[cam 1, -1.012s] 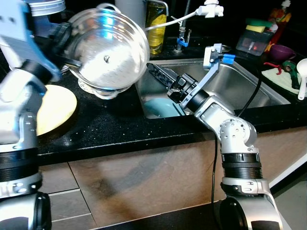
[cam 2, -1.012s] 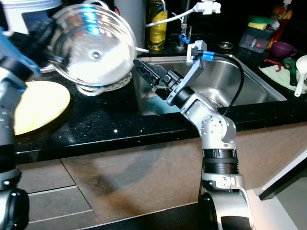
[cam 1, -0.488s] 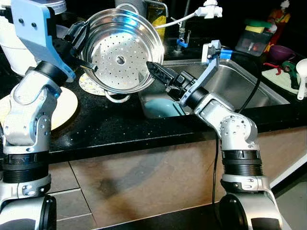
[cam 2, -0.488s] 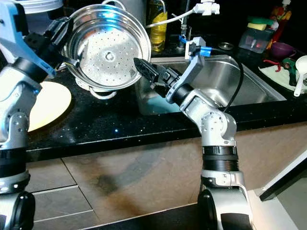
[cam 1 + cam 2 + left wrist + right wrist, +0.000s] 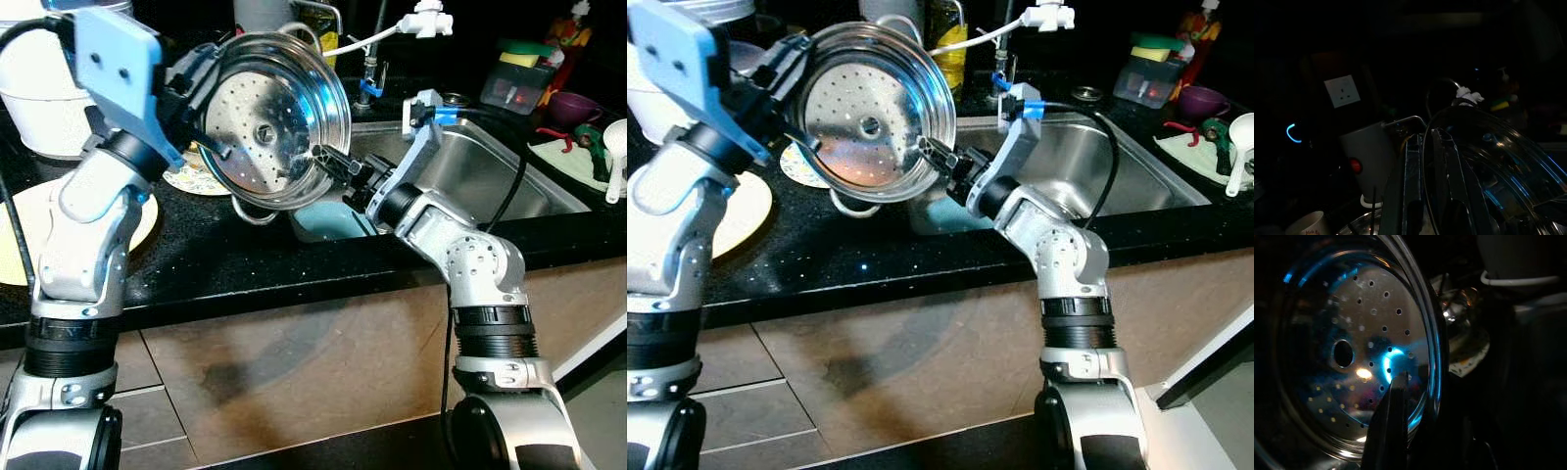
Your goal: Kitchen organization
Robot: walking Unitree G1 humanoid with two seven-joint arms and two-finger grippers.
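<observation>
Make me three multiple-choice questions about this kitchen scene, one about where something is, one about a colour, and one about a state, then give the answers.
1. Where is the steamer pan?
A. Lying in the sink
B. Held up over the counter edge beside the sink
C. On the floor

2. What colour is the plate on the counter by the left arm?
A. Yellow
B. Red
C. Black

3. How is the pan oriented?
A. Flat, opening up
B. Upside down on the counter
C. Tipped on its side, holed bottom facing the camera

Answers:
B, the steamer pan hangs in the left end effector next to the sink, with the right end effector at its rim.
A, the plate is pale yellow.
C, its holes and centre opening face forward.
</observation>
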